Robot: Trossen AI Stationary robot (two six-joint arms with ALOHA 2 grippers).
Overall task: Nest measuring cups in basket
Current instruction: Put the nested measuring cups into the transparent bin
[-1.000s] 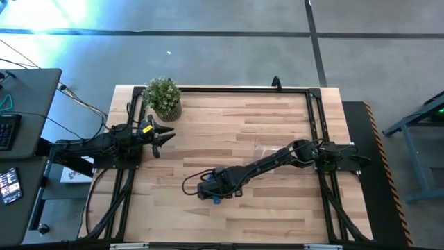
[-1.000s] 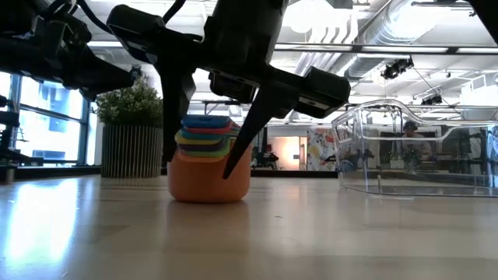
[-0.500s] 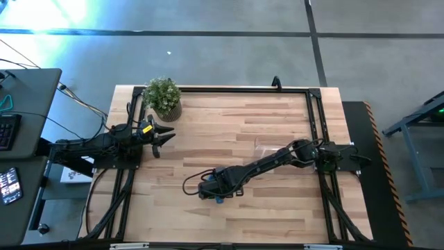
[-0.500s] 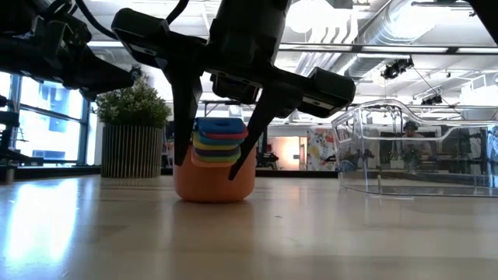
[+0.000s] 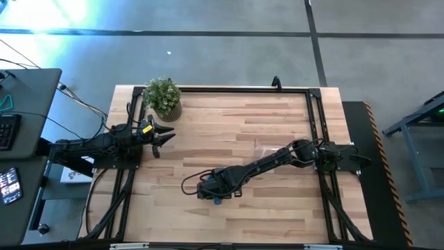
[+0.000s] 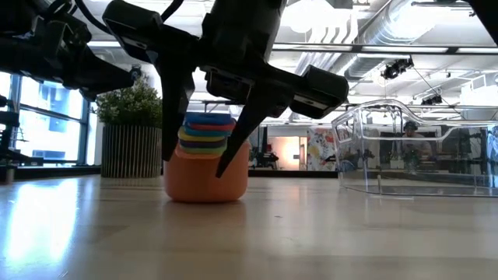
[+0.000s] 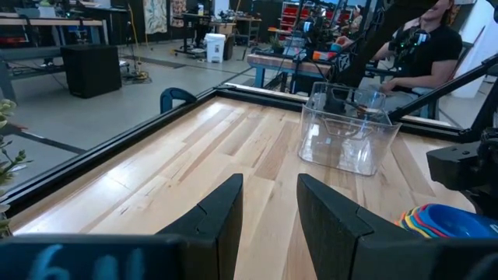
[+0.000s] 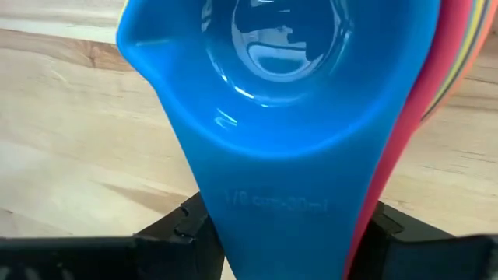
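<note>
The right tool (image 6: 198, 152) reaches down over a nested stack of measuring cups (image 6: 206, 167) standing on the tabletop (image 5: 229, 125) toward its front edge, a little left of the middle. In the low view its two dark fingers (image 6: 175, 109) straddle the stack, one on each side against the coloured rims, not yet closed onto the cups. The outermost cup is salmon (it sits flat on the wood), with yellow, green, purple, magenta and blue rims showing above it. In the right wrist view the blue cup (image 8: 288, 101) lies innermost, its handle pointing back between the fingers.

The clear plastic basket (image 7: 346, 136) stands apart from the stack, nearer the right edge.

The left tool (image 5: 161, 137) waits above the left edge, beside a potted plant (image 5: 164, 97), its fingers parted and holding nothing.
</note>
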